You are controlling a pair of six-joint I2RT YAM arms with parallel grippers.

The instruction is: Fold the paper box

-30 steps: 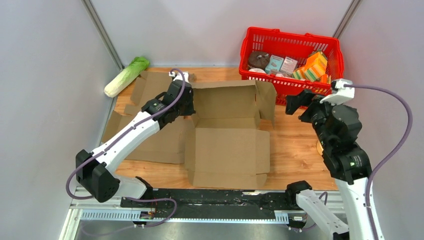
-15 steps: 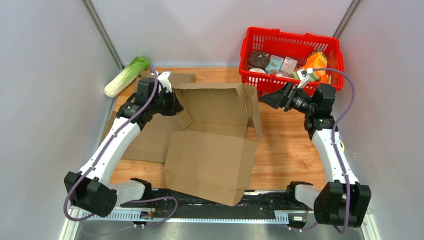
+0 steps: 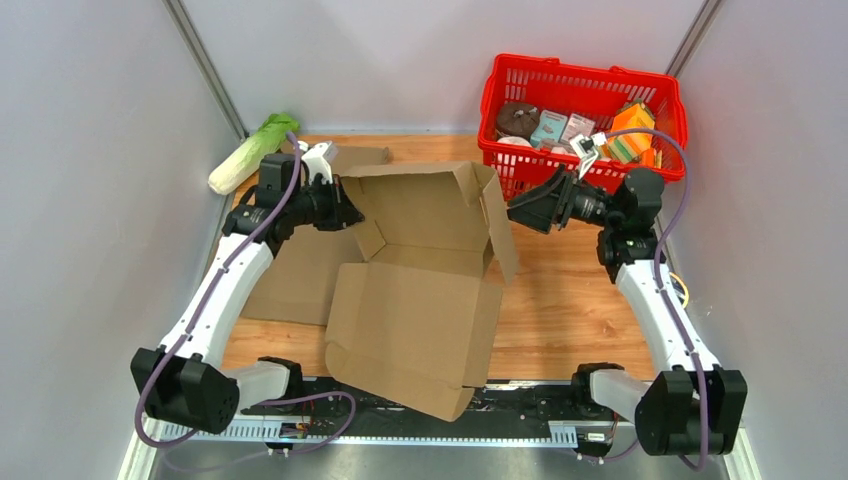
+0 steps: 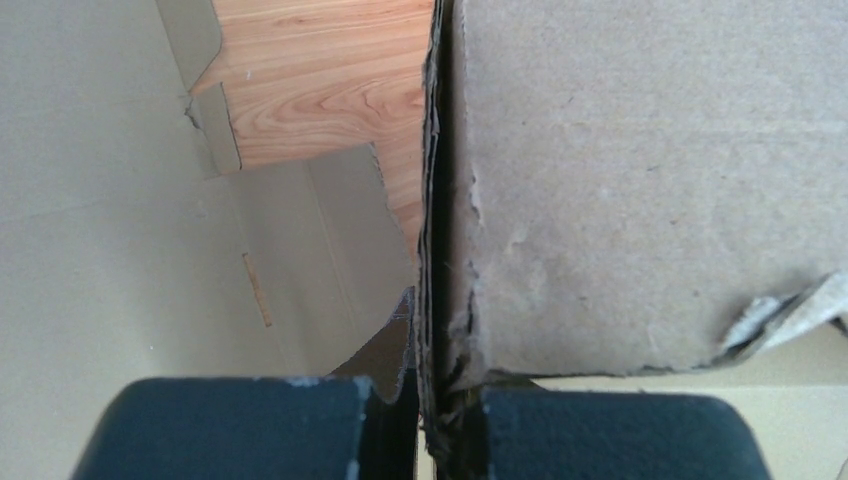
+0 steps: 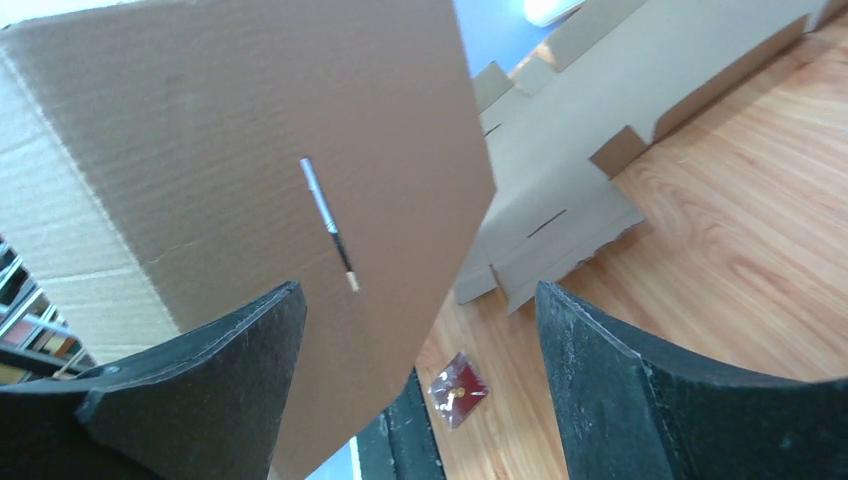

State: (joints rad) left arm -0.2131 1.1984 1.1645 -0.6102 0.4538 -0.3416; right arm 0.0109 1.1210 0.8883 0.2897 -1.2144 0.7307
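One box (image 3: 420, 270) just left of basket (image 3: 585, 80) | my left gripper (image 4: 425, 425) clamped on its wall (image 4: 620, 180) | right gripper (image 5: 418, 300) gaping at flap (image 5: 250, 150), holding nothing | step: raising walls | next: I pinch flap, fold inward

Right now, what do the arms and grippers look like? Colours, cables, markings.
Left arm and right arm: white link shells, black joint housings and bases. A mauve cable loops along each one. Left gripper and right gripper are black, each with a white camera mount at the wrist. Fingers are broad, dark, matte, edges scuffed. No markings legible.
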